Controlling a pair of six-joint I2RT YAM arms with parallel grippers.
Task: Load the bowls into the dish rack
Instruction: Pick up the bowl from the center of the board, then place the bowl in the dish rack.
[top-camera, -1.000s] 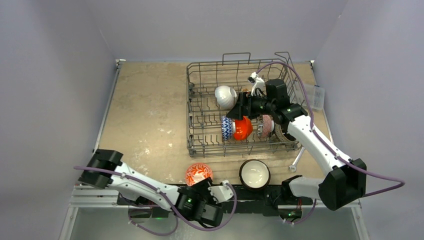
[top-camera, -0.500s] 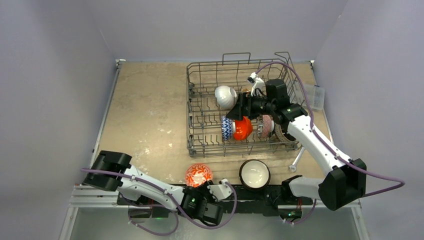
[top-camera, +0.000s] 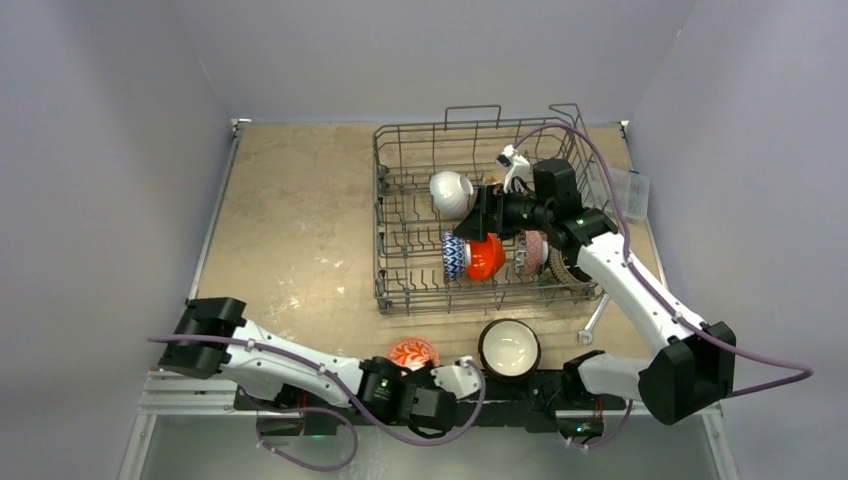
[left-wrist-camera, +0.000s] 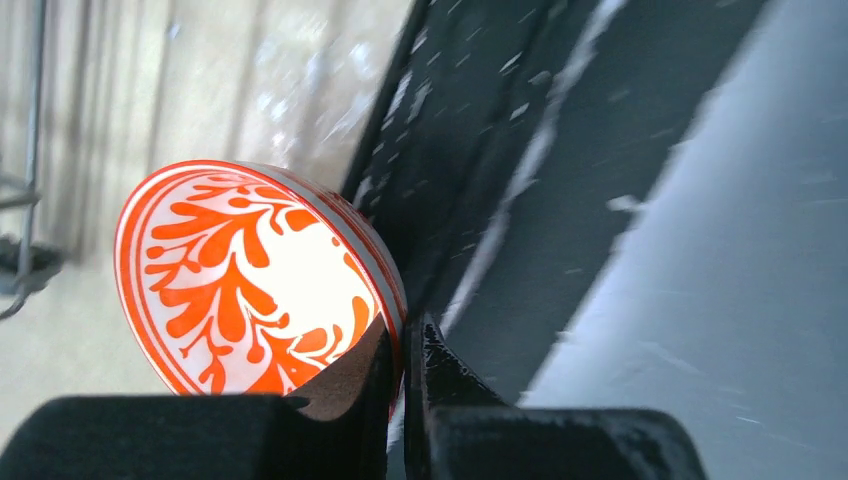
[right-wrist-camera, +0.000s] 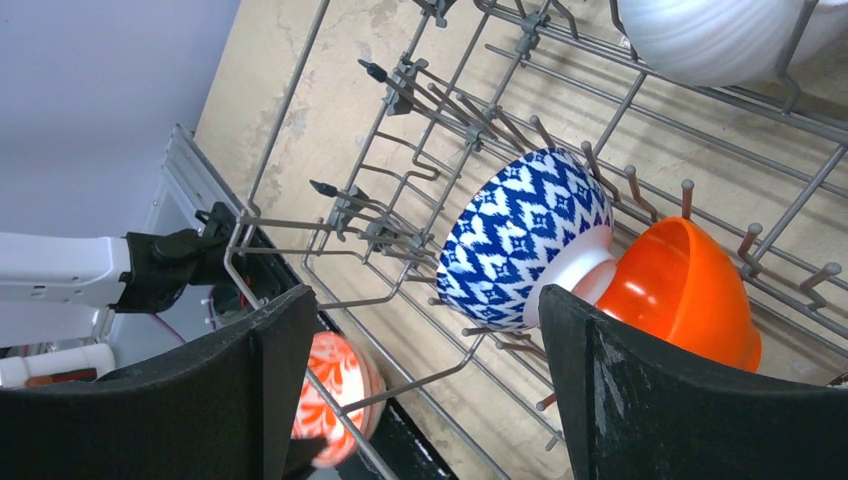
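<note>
My left gripper (left-wrist-camera: 405, 365) is shut on the rim of a red-patterned bowl (left-wrist-camera: 255, 280), which is tipped up on edge at the table's near edge (top-camera: 413, 352). A dark bowl with a cream inside (top-camera: 509, 347) sits upright beside it. The dish rack (top-camera: 379, 215) holds a white bowl (top-camera: 451, 192), a blue-patterned bowl (right-wrist-camera: 525, 235), an orange bowl (right-wrist-camera: 680, 290) and two more bowls (top-camera: 533, 252) on edge. My right gripper (right-wrist-camera: 425, 310) hangs open above the blue-patterned bowl with nothing between its fingers.
A clear plastic box (top-camera: 634, 193) stands at the table's right edge beyond the rack. A small metal tool (top-camera: 594, 320) lies by the rack's near right corner. Grey walls close in the table on three sides.
The left gripper has closed on the red-patterned bowl's rim, and the bowl has shifted right and tipped up. The right arm has barely moved.
</note>
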